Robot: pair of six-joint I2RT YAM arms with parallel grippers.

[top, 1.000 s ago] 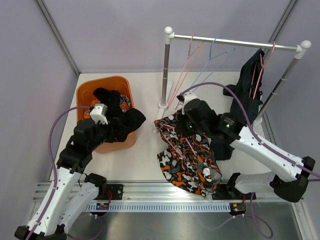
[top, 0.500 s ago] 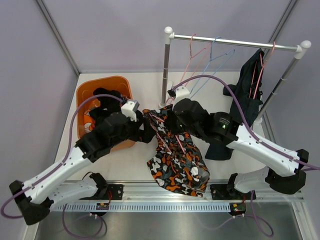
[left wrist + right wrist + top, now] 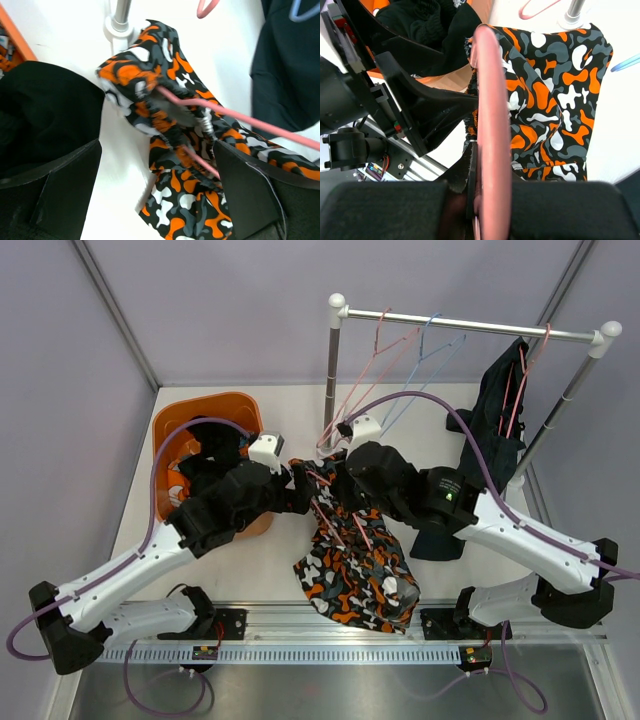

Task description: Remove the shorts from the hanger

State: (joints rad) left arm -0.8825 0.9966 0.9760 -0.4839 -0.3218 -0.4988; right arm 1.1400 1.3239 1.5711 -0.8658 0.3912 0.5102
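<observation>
While your left gripper (image 3: 156, 150) stands spread wide, look to its left: the orange basket (image 3: 170, 418) sits there with black shorts (image 3: 215, 440) piled in it, and a fold spills over the rim beside the left finger. Between the two parted fingers lies the gathered waistband of the orange, black and white camouflage shorts (image 3: 358, 565); you cannot tell whether either finger touches it. A pink hanger (image 3: 492, 100) runs through that waistband, and the rest of the shorts trails back below both grippers toward the arms' bases. Just right of your left gripper, your right gripper (image 3: 480, 192) is clenched on the hanger's pink wire, which runs straight out from between its fingers. Beyond and to the right of the right gripper stands the clothes rack (image 3: 470, 327). Dark navy shorts (image 3: 497, 405) hang near its right end on a hanger of their own, well apart from both grippers.
</observation>
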